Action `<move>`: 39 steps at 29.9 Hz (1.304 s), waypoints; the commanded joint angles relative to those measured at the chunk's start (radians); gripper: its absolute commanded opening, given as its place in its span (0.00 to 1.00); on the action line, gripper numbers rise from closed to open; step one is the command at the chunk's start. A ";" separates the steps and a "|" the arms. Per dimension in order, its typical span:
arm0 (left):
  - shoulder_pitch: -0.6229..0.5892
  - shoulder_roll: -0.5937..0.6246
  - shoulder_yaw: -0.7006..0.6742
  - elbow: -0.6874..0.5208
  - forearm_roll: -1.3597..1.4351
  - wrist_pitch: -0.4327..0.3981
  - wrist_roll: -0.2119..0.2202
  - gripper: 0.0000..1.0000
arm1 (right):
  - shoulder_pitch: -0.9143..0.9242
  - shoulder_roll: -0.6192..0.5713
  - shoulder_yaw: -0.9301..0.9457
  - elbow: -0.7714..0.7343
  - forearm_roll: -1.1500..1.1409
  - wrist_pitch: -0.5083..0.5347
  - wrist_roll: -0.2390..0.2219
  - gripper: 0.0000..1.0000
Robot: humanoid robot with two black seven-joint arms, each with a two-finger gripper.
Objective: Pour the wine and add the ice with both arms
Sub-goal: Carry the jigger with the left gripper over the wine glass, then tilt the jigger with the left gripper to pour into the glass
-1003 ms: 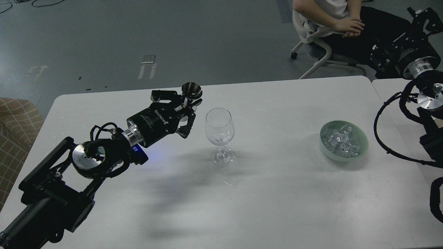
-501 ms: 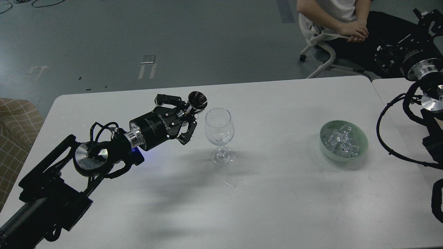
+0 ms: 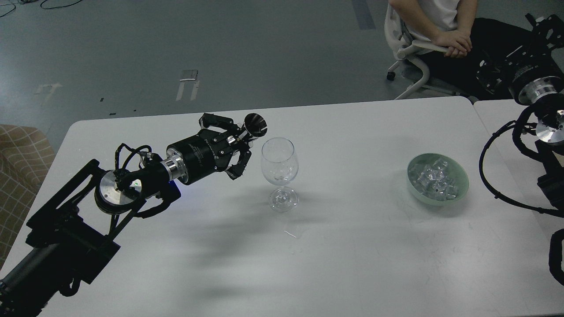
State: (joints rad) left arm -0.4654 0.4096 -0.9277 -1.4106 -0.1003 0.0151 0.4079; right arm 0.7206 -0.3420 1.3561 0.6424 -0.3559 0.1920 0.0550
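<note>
We take the wine glass [image 3: 279,172] as our landmark; it stands upright on the white bench [image 3: 352,264], roughly mid-surface. Its bowl looks nearly empty; any wine in it is too faint for us to confirm, though a few droplets or glints show on the inner wall.

Our left gripper [image 3: 240,143] sits just to the left of the glass, at about rim height. Its fingers [image 3: 238,165] are closed on a small metal cup [image 3: 254,125], a shiny cone-shaped jigger, which is tilted so that its open mouth faces toward the glass rim. The cup's lip is just beside the rim; we cannot tell whether they touch. No stream of liquid is visible between them.

A pale green bowl [image 3: 458,174] holding the ice [image 3: 434,178], a heap of clear cubes, rests on the bench well to the right of the glass. A small wet patch [image 3: 293,235] lies on the bench just in front of the glass foot.

Our right gripper [image 3: 539,28] is far to the right of the glass and beyond the bowl, raised above the bench edge. It is dark and seen at an angle, so we cannot tell how its fingers stand.

A seated person [image 3: 440,26] is behind the bench, far right of the glass.
</note>
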 commanded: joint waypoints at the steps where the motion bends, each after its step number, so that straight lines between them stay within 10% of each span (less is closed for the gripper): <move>1: 0.001 0.006 -0.002 -0.004 0.051 -0.007 0.015 0.00 | -0.004 -0.002 0.000 -0.003 0.000 0.003 -0.001 1.00; 39: -0.055 0.020 0.009 -0.088 0.367 0.002 0.081 0.00 | -0.013 0.000 -0.005 -0.006 0.000 0.003 -0.006 1.00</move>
State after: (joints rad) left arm -0.5197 0.4284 -0.9195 -1.4984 0.2461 0.0168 0.4887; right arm 0.7087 -0.3423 1.3522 0.6372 -0.3566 0.1948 0.0481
